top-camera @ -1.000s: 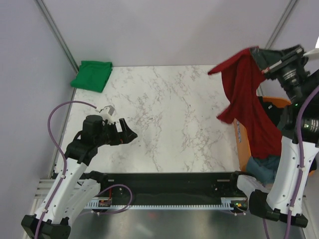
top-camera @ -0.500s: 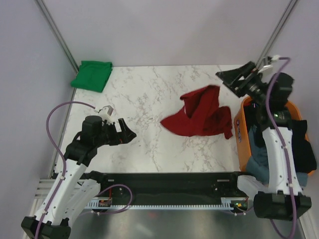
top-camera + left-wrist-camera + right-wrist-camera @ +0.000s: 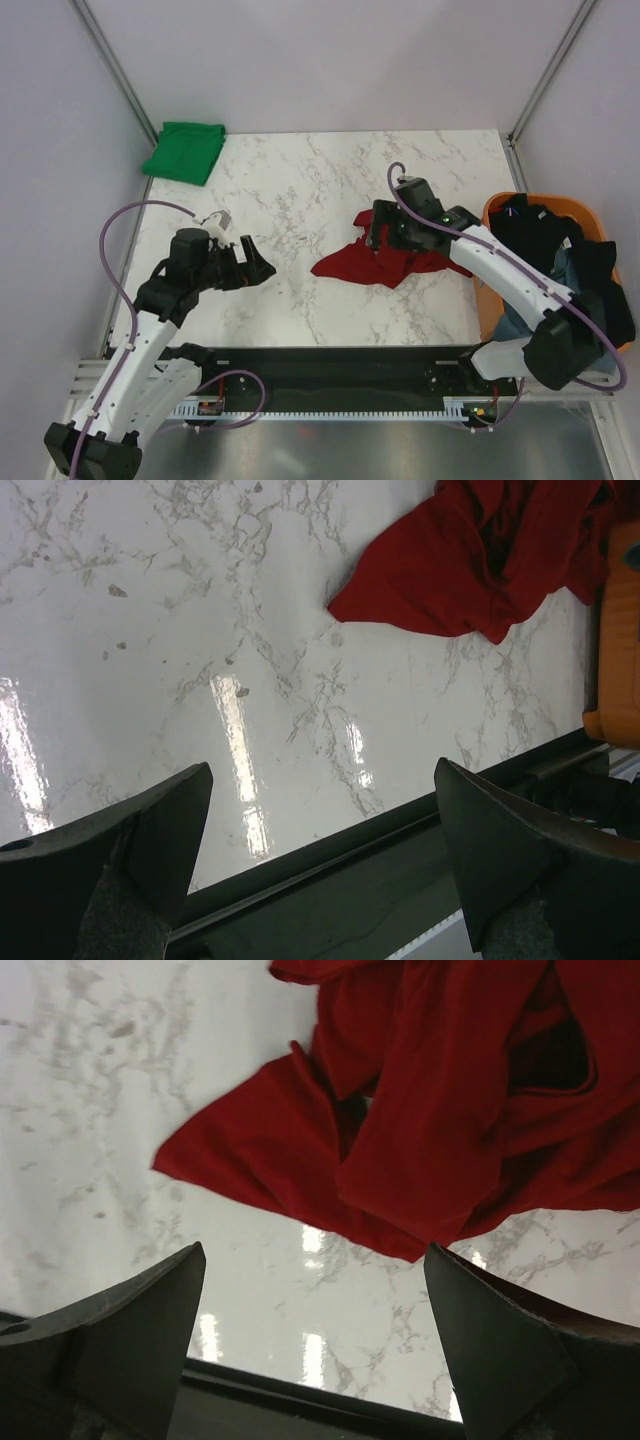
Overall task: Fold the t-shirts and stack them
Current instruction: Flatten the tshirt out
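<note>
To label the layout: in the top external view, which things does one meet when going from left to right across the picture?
green t-shirt → left gripper → dark red t-shirt → orange basket

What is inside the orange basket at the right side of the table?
The orange basket holds mostly black cloth, with a grey-blue garment at its near side. Anything under them, and the basket floor, is covered.
</note>
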